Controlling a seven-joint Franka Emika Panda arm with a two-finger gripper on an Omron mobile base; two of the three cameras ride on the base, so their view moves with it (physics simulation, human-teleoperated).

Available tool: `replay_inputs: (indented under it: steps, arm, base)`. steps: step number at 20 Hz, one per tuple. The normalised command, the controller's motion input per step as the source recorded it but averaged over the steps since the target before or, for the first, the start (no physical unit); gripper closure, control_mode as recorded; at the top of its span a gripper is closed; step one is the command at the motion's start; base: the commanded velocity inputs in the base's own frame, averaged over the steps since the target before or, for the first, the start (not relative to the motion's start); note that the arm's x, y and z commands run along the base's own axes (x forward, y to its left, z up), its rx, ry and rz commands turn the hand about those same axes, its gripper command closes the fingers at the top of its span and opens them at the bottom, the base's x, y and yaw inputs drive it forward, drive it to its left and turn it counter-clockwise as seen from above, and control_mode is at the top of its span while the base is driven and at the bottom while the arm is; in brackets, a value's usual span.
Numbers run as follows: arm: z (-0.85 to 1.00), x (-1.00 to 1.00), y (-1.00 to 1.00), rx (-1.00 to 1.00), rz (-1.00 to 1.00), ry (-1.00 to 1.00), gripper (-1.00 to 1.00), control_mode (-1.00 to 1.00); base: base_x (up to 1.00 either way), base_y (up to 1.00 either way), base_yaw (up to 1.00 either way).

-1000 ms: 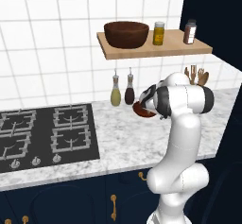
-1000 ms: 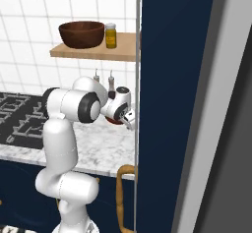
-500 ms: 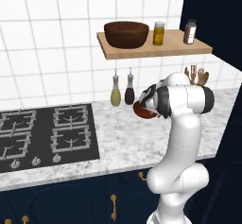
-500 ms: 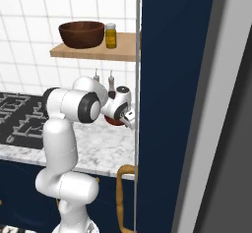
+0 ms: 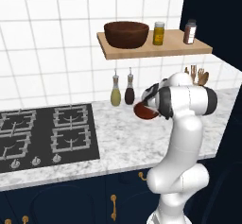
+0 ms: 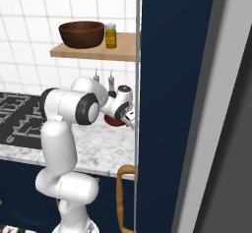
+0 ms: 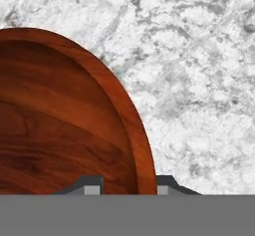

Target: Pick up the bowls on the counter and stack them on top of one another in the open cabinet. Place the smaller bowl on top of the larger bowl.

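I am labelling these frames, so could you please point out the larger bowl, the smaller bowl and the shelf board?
larger bowl (image 5: 126,34): left base view, front of its outer wall.
smaller bowl (image 7: 60,130): hand view, inner surface.
shelf board (image 5: 156,51): left base view, front edge.

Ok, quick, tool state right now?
Tool: open astride the rim of the smaller bowl, one finger inside it and one outside, over the counter.
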Motion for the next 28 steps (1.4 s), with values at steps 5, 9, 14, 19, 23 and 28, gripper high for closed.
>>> replay_inputs:
  steps: [5, 9, 14, 19, 23, 28]
  arm:
    - [0.01, -0.57, -0.25, 0.08, 0.0, -0.15, 1.0, -1.0]
    - [0.24, -0.68, -0.15, 0.09, 0.0, -0.18, 1.0, -1.0]
    - [0.59, -0.65, 0.0, 0.01, 0.0, -0.08, 1.0, -1.0]
    - [0.87, -0.57, 0.04, -0.02, 0.0, 0.01, 1.0, -1.0]
    - [1.0, -0.52, 0.03, -0.06, 0.0, 0.05, 1.0, -1.0]
    - [0.85, -0.48, 0.03, -0.04, 0.0, 0.0, 1.0, -1.0]
  base:
    - [0.0, 0.0, 0.0]
    - [0.0, 0.0, 0.0]
    - [0.0, 0.0, 0.0]
    - [0.0, 0.0, 0.0]
    - [0.0, 0.0, 0.0]
    - [0.0, 0.0, 0.0]
